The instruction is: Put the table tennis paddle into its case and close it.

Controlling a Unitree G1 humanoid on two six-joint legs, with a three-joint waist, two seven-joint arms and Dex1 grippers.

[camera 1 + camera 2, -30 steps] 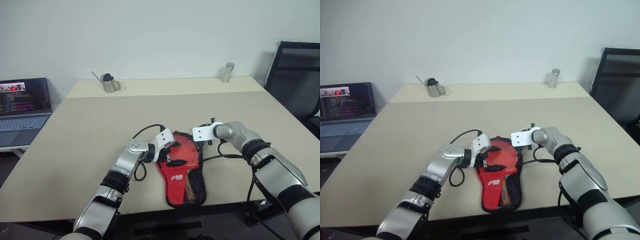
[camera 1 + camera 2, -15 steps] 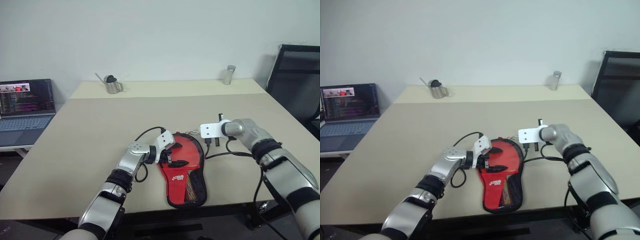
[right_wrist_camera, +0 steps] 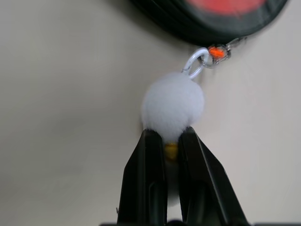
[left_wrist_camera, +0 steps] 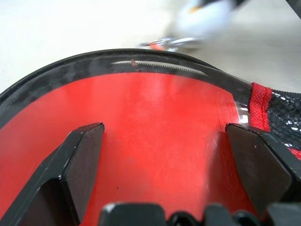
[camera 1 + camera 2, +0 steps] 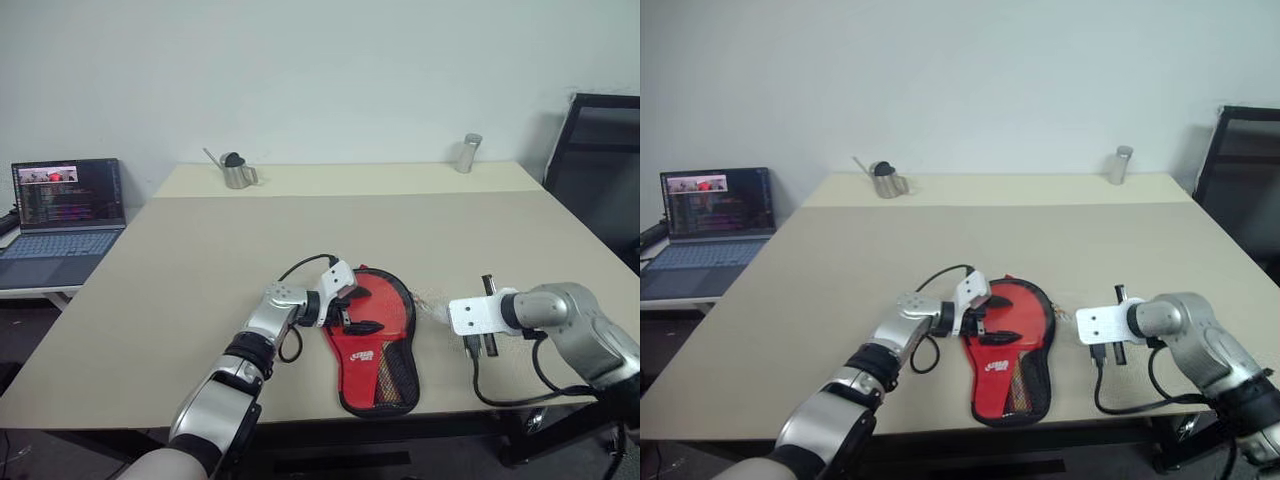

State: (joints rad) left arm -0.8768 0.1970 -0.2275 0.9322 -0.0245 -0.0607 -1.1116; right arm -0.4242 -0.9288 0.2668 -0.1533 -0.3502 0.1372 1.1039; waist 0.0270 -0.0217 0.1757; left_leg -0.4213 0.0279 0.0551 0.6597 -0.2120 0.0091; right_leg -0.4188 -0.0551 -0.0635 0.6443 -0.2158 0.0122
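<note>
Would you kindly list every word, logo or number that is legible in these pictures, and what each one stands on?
White logo on the red side of the case: too small to read.
Lines of text on the laptop screen: too small to read.
No other text appears.

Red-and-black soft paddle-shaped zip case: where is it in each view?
Left eye view: red-and-black zip case at the beige table's near edge, centre.
Right eye view: same place.
Left wrist view: under the open left end effector.
Right wrist view: beyond the white fluffy pompom pinched by the right end effector.
Shared landmark: its black zipper edging.
</note>
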